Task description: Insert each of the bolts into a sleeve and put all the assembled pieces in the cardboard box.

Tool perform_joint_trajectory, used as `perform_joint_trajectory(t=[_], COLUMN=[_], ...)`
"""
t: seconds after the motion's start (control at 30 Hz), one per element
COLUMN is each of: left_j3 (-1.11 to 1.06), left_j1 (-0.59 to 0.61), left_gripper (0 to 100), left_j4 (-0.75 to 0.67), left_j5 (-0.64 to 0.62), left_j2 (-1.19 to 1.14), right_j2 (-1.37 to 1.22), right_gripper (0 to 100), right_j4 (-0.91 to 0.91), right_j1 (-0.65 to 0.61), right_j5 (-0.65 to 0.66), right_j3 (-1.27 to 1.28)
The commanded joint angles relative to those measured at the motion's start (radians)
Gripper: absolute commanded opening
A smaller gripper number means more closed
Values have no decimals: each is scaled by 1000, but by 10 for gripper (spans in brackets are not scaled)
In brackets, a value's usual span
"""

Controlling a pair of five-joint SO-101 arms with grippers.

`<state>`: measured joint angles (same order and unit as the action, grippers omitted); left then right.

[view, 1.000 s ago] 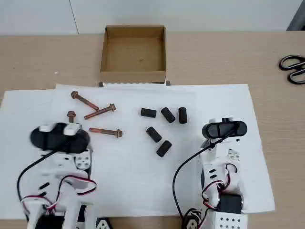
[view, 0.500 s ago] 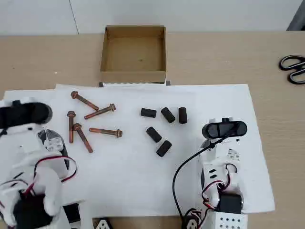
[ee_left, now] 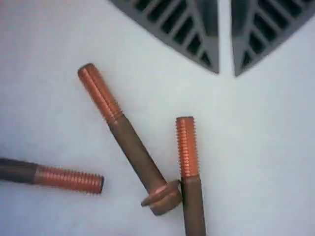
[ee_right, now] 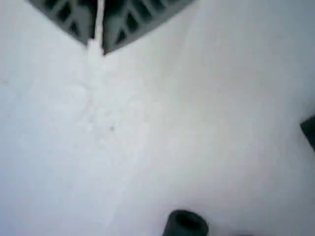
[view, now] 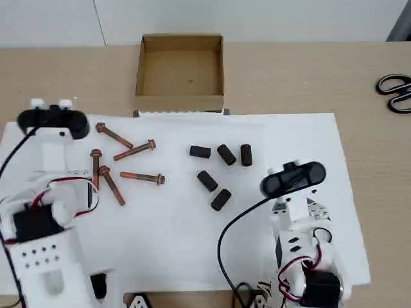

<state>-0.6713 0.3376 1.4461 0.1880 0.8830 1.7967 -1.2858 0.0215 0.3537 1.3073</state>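
Two narrow, empty hands, left hand (ee_left: 225,73), right hand (ee_right: 98,47), above white paper (view: 186,250) on tan table (view: 289,77).

The bolts (view: 135,150) were laid on the paper sheet (view: 167,250) before the cardboard box (view: 180,102) toward its left, the sleeves (view: 226,154) toward its right.

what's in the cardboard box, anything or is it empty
Empty: the cardboard box shows a bare brown floor; the bolts and sleeves lie on the white paper.
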Motion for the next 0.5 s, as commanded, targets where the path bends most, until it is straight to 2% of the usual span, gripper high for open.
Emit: perform_joint_trajectory(t=[0.0,0.13,0.3,0.47], left_j3=[35,44,39,41], left_j1=[0,-29,-164,-262], left_gripper=[7,7,7,7], left_j4=[-2,-28,-54,-94], left_j5=[26,-9,-104,-117], left_j2=[-98,-227,-311,-321], right_j2=[-35,-245,-702,-1089], right_gripper=[8,8,8,10], right_j4=[-18,-18,-19,-148], right_j1=[30,91,88,53], right_j5=[77,86,-51,-114], right_j3=[-78,-216,-512,-838])
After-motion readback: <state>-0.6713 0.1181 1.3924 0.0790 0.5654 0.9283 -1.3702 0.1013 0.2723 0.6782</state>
